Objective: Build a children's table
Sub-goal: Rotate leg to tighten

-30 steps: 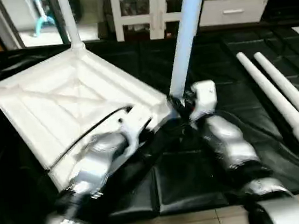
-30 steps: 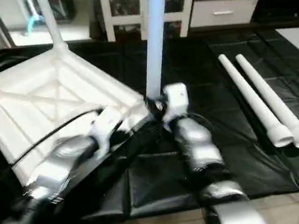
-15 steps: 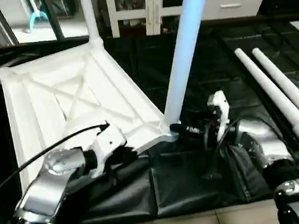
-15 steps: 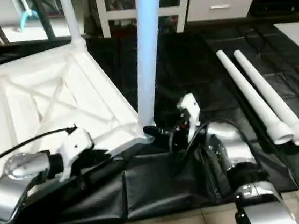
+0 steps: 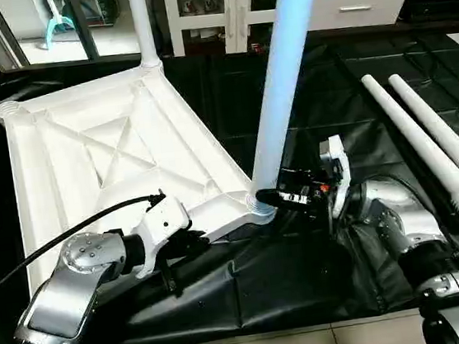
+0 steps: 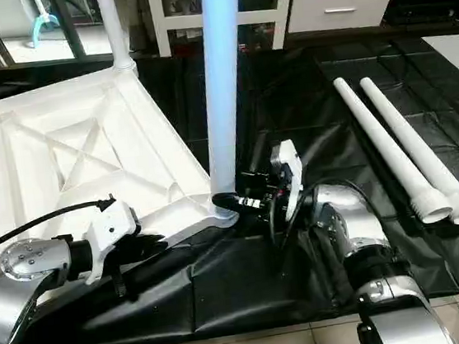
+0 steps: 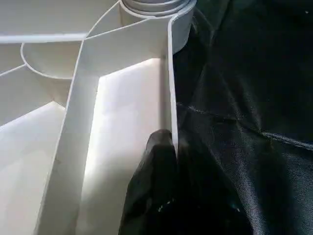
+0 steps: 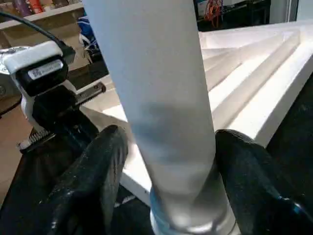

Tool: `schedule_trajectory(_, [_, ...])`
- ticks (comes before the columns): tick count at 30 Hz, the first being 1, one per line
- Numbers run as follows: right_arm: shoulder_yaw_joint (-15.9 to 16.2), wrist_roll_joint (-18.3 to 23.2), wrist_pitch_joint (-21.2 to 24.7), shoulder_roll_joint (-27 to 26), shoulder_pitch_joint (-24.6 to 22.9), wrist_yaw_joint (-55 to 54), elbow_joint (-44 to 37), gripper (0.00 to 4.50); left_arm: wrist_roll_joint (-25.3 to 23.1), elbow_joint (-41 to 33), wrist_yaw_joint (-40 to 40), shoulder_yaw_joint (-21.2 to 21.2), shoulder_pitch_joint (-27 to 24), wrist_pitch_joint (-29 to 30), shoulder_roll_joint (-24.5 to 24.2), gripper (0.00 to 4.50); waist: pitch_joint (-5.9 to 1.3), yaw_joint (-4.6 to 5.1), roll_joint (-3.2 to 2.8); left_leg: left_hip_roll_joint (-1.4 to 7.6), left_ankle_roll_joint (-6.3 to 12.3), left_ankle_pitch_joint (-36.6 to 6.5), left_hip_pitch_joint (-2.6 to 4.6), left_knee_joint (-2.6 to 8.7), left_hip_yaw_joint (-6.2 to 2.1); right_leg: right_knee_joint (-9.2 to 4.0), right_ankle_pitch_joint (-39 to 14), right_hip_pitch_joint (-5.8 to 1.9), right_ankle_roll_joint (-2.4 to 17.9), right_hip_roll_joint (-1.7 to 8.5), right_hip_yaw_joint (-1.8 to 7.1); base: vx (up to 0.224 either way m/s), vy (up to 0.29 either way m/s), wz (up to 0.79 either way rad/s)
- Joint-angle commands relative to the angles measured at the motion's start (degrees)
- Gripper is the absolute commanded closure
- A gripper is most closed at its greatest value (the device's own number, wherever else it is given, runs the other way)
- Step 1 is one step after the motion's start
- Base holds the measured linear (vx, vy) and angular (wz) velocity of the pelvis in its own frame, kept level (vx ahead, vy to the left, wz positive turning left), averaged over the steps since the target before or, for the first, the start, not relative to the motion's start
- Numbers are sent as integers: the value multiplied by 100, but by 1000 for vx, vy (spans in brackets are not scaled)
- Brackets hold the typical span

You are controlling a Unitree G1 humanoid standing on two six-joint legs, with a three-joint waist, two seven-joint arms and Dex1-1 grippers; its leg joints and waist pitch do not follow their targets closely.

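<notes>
Underside up on the black mat (image 5: 291, 273): the white table top (image 5: 88, 167), diagonal ribs showing. Upright in its near corner socket (image 5: 256, 204), one leg (image 5: 282, 83); upright in the far corner, a second leg (image 5: 142, 24). Well to the right of the top, flat on the mat side by side, two loose legs (image 5: 425, 145). At the top's near edge, left gripper (image 7: 164, 147) pinched shut on the thin rim wall. At the foot of the near-corner leg, right gripper (image 8: 166, 161) spread, one black finger (image 8: 98, 171) on each side, contact impossible to tell.
</notes>
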State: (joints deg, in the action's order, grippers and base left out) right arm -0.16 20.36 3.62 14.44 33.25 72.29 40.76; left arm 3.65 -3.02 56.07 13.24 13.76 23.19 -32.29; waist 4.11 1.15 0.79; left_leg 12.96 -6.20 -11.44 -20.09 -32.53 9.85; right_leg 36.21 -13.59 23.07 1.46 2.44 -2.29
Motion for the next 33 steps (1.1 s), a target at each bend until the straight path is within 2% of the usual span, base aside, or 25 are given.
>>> schedule_trajectory(1, [-31,-20,-34,-10,109,-65,22,187,-25,184,44,253,-148,126,30,450,-296,-12,7,32,1010,127,-12,214,60,-319,1091,-351,1745,358,256,0,0,0])
schedule_trajectory(4, [-51,-63,-75,-7,124,-133,80,220,-26,192,39,258,-136,140,33,450,-311,-12,10,23,1052,240,-15,196,64,-297,1318,-360,1767,354,258,0,0,0])
schedule_trajectory(9, [-66,-244,-274,-92,50,-617,162,240,-69,266,-71,264,-70,207,81,450,-298,-13,14,24,1034,145,-13,200,65,-310,1167,-352,1764,358,254,0,0,0])
schedule_trajectory(11, [-57,-466,-463,-192,-24,-1197,275,242,-135,340,-209,270,3,245,163,450,-281,-6,19,25,918,22,-18,207,66,-329,898,-345,1723,365,260,0,0,0])
schedule_trajectory(13, [-90,-596,-560,-313,-100,-1726,353,245,-199,410,-352,290,90,274,274,450,-245,4,19,24,688,-264,-6,225,74,-384,362,-322,1640,375,276,0,0,0])
schedule_trajectory(14, [-65,-826,-718,-488,-229,-2417,399,247,-271,510,-592,308,222,366,477,450,-245,7,15,22,572,-437,-13,231,63,-396,97,-334,1593,377,277,0,0,0])
schedule_trajectory(15, [-65,-826,-718,-488,-229,-2417,399,248,-271,510,-592,308,222,366,477,450,-218,1,15,25,502,-501,-5,236,73,-424,-46,-298,1546,374,286,0,0,0])
schedule_trajectory(18, [-19,-1164,-915,-805,-361,-3503,496,253,-452,715,-1095,365,464,578,873,450,-199,-2,11,13,253,-746,16,258,62,-475,-584,-278,1357,375,296,0,0,0])
schedule_trajectory(19, [-39,-1192,-898,-901,-363,-3753,546,254,-494,797,-1261,368,549,688,1001,450,-181,6,-12,-2,198,-901,16,272,52,-497,-840,-271,1280,366,294,0,0,0])
schedule_trajectory(21, [-53,-1350,-908,-1066,-335,-4418,662,255,-553,980,-1577,356,731,838,1281,450,-185,13,-3,-14,122,-995,22,273,57,-525,-1012,-259,1199,358,306,0,0,0])
schedule_trajectory(22, [-104,-1472,-884,-1239,-282,-5154,806,255,-625,1183,-1936,323,932,1030,1588,450,-175,15,-21,-13,68,-1035,38,289,52,-533,-1087,-232,1146,349,303,0,0,0])
schedule_trajectory(25, [-272,-1479,-805,-1625,-144,-6288,1106,256,-656,1492,-2455,273,1278,1280,2172,450,-186,16,-5,-40,-5,-1194,61,280,50,-556,-1253,-214,982,344,310,0,0,0])
schedule_trajectory(26, [-267,-1485,-820,-1751,-109,-6459,1174,256,-660,1542,-2500,313,1357,1301,2313,450,-183,14,-1,-48,-1,-1253,41,289,37,-560,-1294,-220,922,347,303,0,0,0])
schedule_trajectory(30, [-171,-1407,-895,-1956,-37,-6126,1249,256,-666,1541,-2369,448,1409,1250,2418,450,-188,12,0,-35,104,-1318,16,308,24,-558,-1112,-220,849,345,290,0,0,0])
schedule_trajectory(31, [-138,-1175,-1121,-1934,-49,-5186,1007,256,-673,1397,-2102,526,1271,1058,2170,450,-188,21,0,-28,124,-1337,11,317,20,-558,-1059,-225,862,346,284,0,0,0])
schedule_trajectory(32, [-122,-1143,-1145,-1915,-58,-5018,960,256,-668,1370,-2058,532,1244,1033,2124,450,-190,19,25,-30,161,-1386,0,319,16,-563,-1078,-238,859,351,279,0,0,0])
schedule_trajectory(33, [-89,-1092,-1180,-1877,-74,-4728,877,256,-661,1325,-1982,537,1197,993,2048,450,-191,25,18,-16,216,-1381,-19,325,6,-555,-1028,-255,880,360,280,0,0,0])
